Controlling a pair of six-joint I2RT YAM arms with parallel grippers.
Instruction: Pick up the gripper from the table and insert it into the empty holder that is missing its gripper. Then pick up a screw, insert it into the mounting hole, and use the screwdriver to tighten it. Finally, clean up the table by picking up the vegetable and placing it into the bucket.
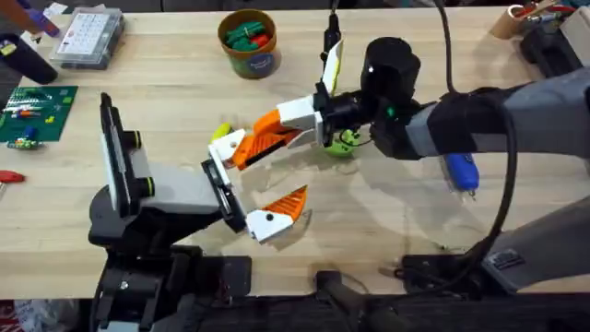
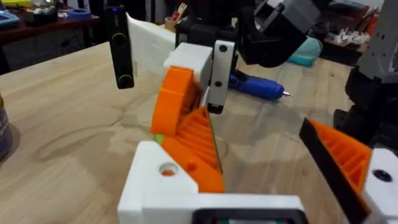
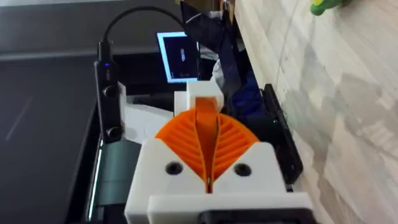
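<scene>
The right gripper (image 1: pixel 253 146), shut tight on the orange finger (image 2: pixel 198 134), holds it against the holder (image 2: pixel 155 183) of the wide-open, empty left gripper (image 1: pixel 251 184); next it likely must push the finger all the way in, then let go.

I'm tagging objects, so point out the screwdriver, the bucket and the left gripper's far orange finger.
screwdriver (image 2: pixel 256 86), left wrist view, blue body.
bucket (image 1: pixel 250 61), overhead view, teal wall.
left gripper's far orange finger (image 1: pixel 288 204), overhead view, ribbed side.

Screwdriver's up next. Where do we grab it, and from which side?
Take the screwdriver by its thick blue barrel, about mid-length, coming from above with the fingers across it. It lies flat on the table with both long sides free, and the thin metal tip looks too slim to hold.
</scene>
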